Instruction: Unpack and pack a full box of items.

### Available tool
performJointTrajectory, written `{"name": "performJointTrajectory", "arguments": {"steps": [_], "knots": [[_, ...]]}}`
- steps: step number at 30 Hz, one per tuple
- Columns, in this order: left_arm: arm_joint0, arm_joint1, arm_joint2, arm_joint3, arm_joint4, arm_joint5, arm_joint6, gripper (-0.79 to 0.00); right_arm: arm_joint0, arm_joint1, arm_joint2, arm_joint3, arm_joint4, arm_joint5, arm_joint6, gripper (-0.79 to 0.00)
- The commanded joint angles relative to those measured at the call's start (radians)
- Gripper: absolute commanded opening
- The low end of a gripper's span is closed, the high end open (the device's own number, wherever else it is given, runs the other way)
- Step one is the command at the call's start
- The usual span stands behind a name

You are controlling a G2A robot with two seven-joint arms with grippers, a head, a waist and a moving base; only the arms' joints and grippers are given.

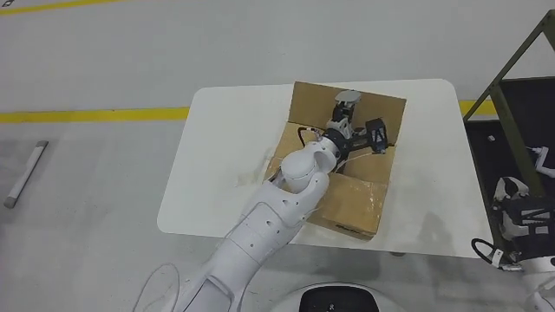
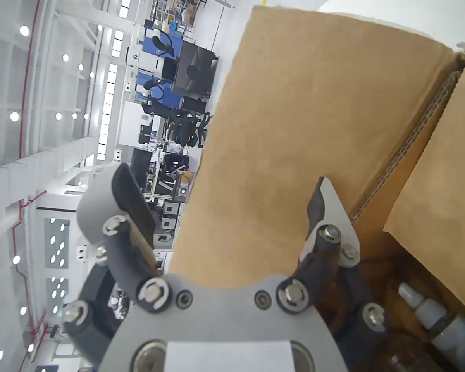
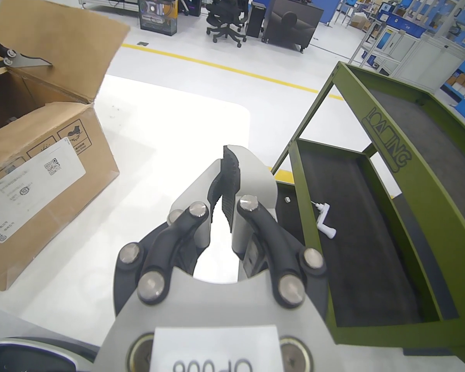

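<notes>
Now, left gripper (image 2: 223, 183): spread wide, the upright flap (image 2: 314, 98) edge between its fingers.
Box (image 1: 347, 212): open, centre-right of top view, on table (image 1: 225, 165).
Right gripper (image 3: 226, 172): pressed together, empty.
Risk: tugging the flap may tear it or drag the box.

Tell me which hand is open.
The left hand, fingers spread wide at the box flap; the right hand, near the green cart, has its pads pressed together.
</notes>
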Motion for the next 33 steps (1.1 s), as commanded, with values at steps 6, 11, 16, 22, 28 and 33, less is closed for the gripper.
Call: {"name": "performJointTrajectory", "arguments": {"steps": [6,11,16,22,28,33], "knots": [[-0.033,-0.032,0.006,0.072,-0.026,0.033,-0.003,0.0,-0.004,-0.002,0.0,0.001,-0.002,-0.005,-0.001,-0.785],[-0.011,-0.03,-0.06,0.033,-0.115,0.045,-0.003,0.0,0.006,-0.005,-0.003,0.008,0.053,-0.007,0.007,-0.785],[0.058,0.006,-0.15,-0.103,-0.121,-0.009,-0.006,0.0,0.02,-0.011,0.002,0.013,0.224,-0.022,0.03,-0.785],[0.249,0.071,-0.324,-0.417,-0.152,-0.21,-0.08,0.0,0.05,-0.01,0.009,0.023,0.452,-0.169,0.076,-0.785],[0.448,0.121,-0.474,-0.727,-0.184,-0.457,-0.182,0.0,0.073,0.008,-0.008,0.033,0.548,-0.554,0.122,-0.785],[0.565,0.145,-0.563,-0.908,-0.23,-0.596,-0.246,0.0,0.075,0.017,-0.02,0.051,0.559,-0.729,0.118,-0.785]]}}
